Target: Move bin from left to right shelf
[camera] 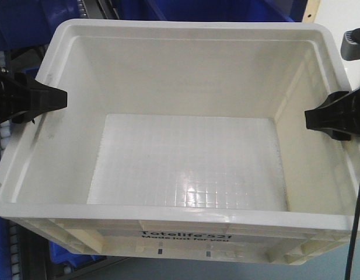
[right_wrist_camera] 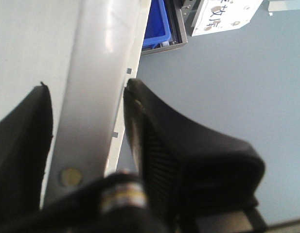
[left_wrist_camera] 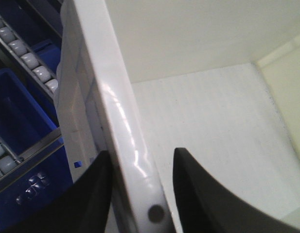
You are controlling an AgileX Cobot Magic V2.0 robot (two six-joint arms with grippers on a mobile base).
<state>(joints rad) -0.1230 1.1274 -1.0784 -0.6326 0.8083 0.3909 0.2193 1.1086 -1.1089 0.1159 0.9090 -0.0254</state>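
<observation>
L pincer (left_wrist_camera: 140, 194) is clamped across the bin (camera: 185, 76) side rim, one finger (left_wrist_camera: 91, 194) outside the wall, the other inside. R pincer (right_wrist_camera: 91, 145) grips the opp. rim the same way, so the bin sits btwn the two; can't tell if anything bears it from below. Just outside L pincer's outer finger is a blue tote (left_wrist_camera: 13, 111), close to the bin wall. Past it a roller rail (left_wrist_camera: 28, 53) runs slantwise, w/ more blue plastic behind, so that side is tight. Outside R pincer's outer finger there's only grey floor (right_wrist_camera: 227, 87), wide open. A black cable (camera: 357, 221) hangs down just behind that pincer. Farther ahead of R pincer a 2nd tote (right_wrist_camera: 157, 24) sits in a grey frame (right_wrist_camera: 181, 24), w/ a white sign (right_wrist_camera: 222, 14) w/ dark print beyond. Past both pincers, over the bin's far rim, back totes (camera: 226, 9) stand near the rim. The bin's near edge, w/ black print, overhangs grey floor. Its L front corner is over another blue piece (camera: 69, 256). Both rims run straight thru the pincers, approx. level side to side. Inside, btwn the pincers, bin walls are plain white and its gridded floor (camera: 191, 169) lies bare w/ glare near the front.
</observation>
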